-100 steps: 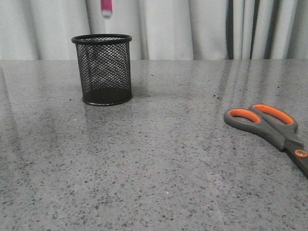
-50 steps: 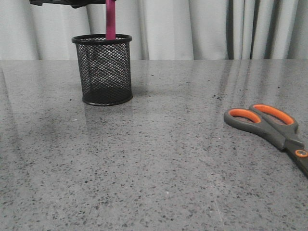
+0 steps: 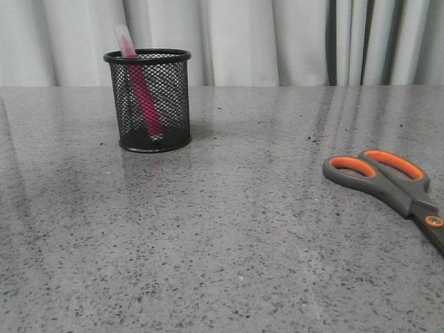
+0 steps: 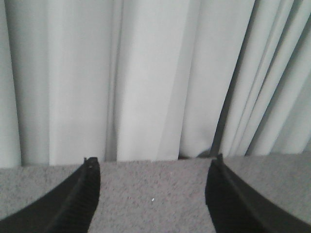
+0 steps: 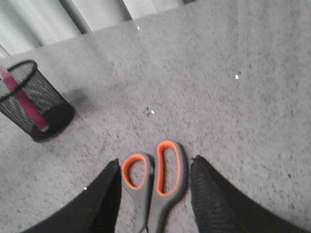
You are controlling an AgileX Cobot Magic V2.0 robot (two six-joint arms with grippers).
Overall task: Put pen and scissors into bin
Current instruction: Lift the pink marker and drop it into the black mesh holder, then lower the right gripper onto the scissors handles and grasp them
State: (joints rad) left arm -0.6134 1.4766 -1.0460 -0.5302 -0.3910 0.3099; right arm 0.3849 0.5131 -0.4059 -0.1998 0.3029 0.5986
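The pink pen [image 3: 140,87] stands tilted inside the black mesh bin [image 3: 149,100] at the back left of the table, its pale cap end above the rim. Both also show in the right wrist view, the pen [image 5: 25,104] inside the bin [image 5: 36,102]. The scissors [image 3: 388,179] lie flat at the right, handles toward the bin. My right gripper [image 5: 154,165] is open, its fingers on either side of the scissors' handles [image 5: 155,179], above them. My left gripper [image 4: 153,167] is open and empty, facing the curtain.
A grey speckled stone table [image 3: 229,229] carries everything. A pale curtain [image 3: 277,38] hangs behind its far edge.
The pen came down from above the bin and now rests inside it, leaning left. The left gripper that held it has left the front view.
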